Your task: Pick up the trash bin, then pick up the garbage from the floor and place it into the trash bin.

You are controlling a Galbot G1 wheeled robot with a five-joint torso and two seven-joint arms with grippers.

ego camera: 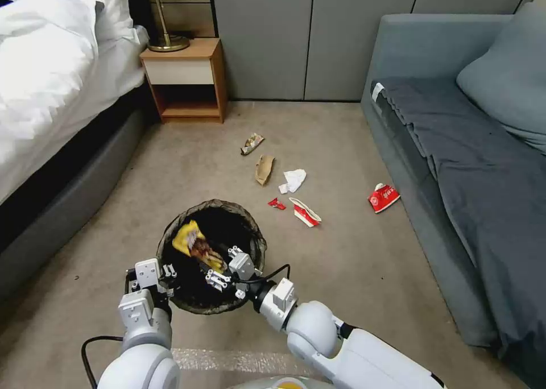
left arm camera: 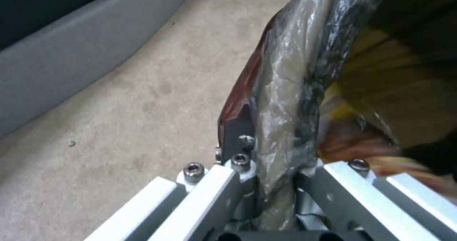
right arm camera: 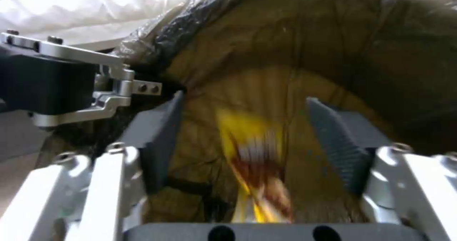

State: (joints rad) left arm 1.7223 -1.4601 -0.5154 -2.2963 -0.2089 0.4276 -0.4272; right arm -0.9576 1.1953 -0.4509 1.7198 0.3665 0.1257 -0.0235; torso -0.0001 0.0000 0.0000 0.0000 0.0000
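The trash bin (ego camera: 219, 205), lined with a dark bag, is just in front of me in the head view. My left gripper (ego camera: 166, 275) is shut on its near-left rim; in the left wrist view the fingers (left arm camera: 228, 184) pinch the bag-covered rim (left arm camera: 285, 91). My right gripper (ego camera: 226, 267) hangs open over the bin's mouth. A yellow snack wrapper (ego camera: 193, 244) is falling into the bin, blurred between the open pads (right arm camera: 340, 144) in the right wrist view. Garbage lies on the carpet beyond: a brown wrapper (ego camera: 252, 143), a cardboard scrap (ego camera: 264, 169), white crumpled paper (ego camera: 294, 179), a red scrap (ego camera: 276, 204), a red-and-white carton (ego camera: 305, 212) and a red carton (ego camera: 383, 197).
A bed (ego camera: 51, 93) with a dark base runs along the left. A wooden nightstand (ego camera: 185, 79) stands at the back by grey wall panels. A grey sofa (ego camera: 466, 150) fills the right side. Open carpet lies between them.
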